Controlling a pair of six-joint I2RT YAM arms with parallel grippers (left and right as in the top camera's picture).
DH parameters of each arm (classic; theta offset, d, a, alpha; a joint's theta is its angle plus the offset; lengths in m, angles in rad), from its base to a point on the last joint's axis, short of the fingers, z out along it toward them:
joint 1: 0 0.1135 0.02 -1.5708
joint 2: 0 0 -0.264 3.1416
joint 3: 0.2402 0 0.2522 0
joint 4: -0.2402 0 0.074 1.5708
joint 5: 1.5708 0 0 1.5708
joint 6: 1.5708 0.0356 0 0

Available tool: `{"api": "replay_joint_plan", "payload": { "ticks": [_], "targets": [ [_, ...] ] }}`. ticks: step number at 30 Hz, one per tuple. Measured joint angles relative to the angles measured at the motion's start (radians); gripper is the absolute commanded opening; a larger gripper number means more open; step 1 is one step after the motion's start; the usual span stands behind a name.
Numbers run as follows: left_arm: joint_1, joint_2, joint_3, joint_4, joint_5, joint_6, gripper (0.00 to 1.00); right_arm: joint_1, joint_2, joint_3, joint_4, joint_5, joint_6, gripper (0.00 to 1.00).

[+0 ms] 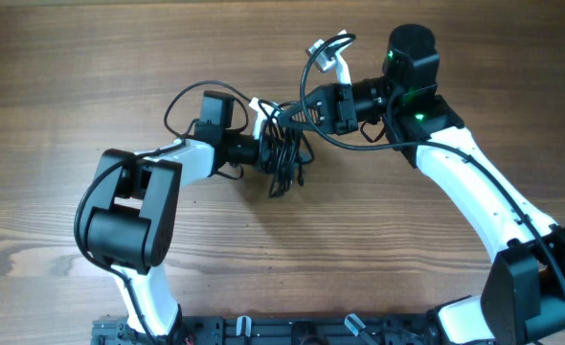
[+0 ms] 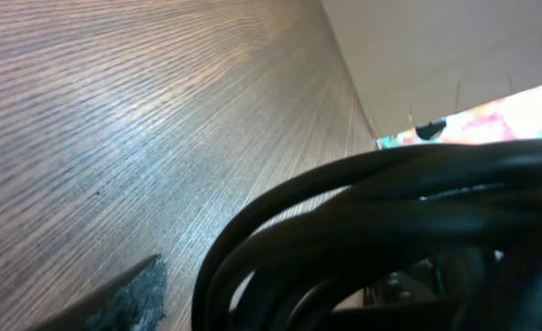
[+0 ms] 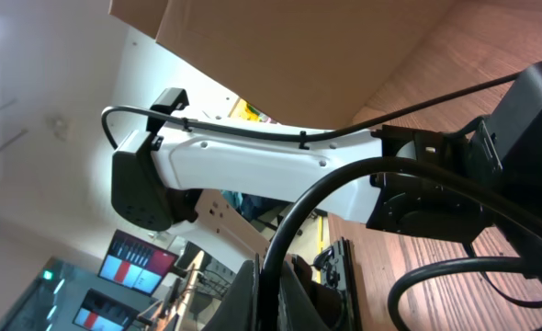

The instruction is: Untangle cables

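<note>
The cables form a black tangled bundle (image 1: 288, 165) at the table's middle. My left gripper (image 1: 273, 150) reaches into that bundle from the left. In the left wrist view the cables (image 2: 372, 230) fill the lower right, and one fingertip (image 2: 129, 296) shows a little to their left while the other is hidden. My right gripper (image 1: 299, 113) comes in from the right and is shut on one black cable (image 3: 299, 216), pinched between its fingers (image 3: 300, 299). That strand loops back into the bundle.
The left arm's white link (image 3: 253, 165) crosses the right wrist view, close to the right gripper. Thicker arm wires arc over the left wrist (image 1: 192, 96). Bare wooden table (image 1: 91, 67) lies to the left and behind. A black rail (image 1: 292, 331) runs along the front edge.
</note>
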Motion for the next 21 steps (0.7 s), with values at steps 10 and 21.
{"api": "replay_joint_plan", "payload": {
  "ticks": [10, 21],
  "targets": [
    [0.019, 0.000, 0.000, -0.023, -0.175, -0.182, 0.04, -0.001, 0.000, 0.000, 0.000, 0.001, 0.003, 0.04],
    [0.309, 0.000, 0.000, -0.224, -0.339, -0.301, 0.04, -0.060, 0.000, 0.000, -0.005, 0.000, 0.003, 0.04]
  ]
}}
